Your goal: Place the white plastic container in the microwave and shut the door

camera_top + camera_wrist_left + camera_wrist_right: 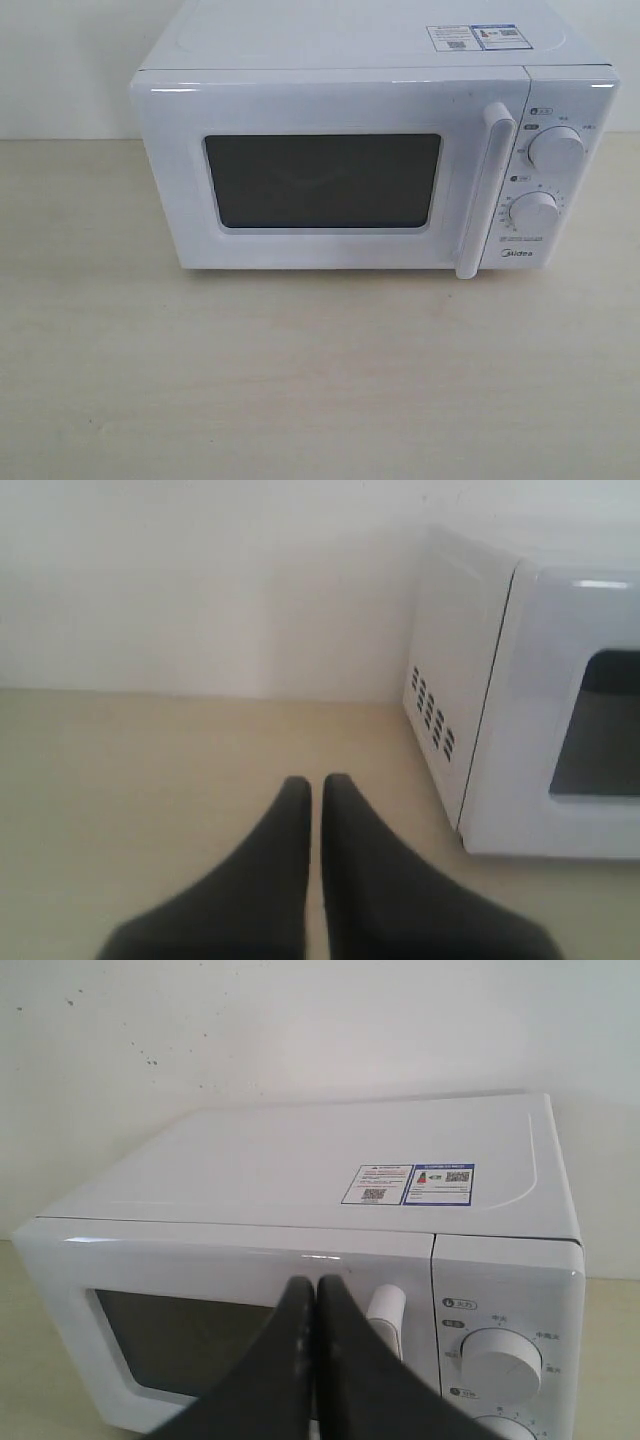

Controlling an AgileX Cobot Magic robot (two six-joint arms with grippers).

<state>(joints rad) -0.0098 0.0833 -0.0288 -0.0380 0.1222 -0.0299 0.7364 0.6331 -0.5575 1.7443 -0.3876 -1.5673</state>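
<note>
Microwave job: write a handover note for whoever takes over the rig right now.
Left tool: shut, empty, over the table beside the microwave, vented side.
Right tool: shut, empty, facing the door.
Door closed.
Container: in no view; the dark window hides whether it is inside.
Left: find the container; if it is out, open, load, close.

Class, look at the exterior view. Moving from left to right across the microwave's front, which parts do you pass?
On the microwave: dark window → vertical bar handle → control panel with its two round dials.
</note>
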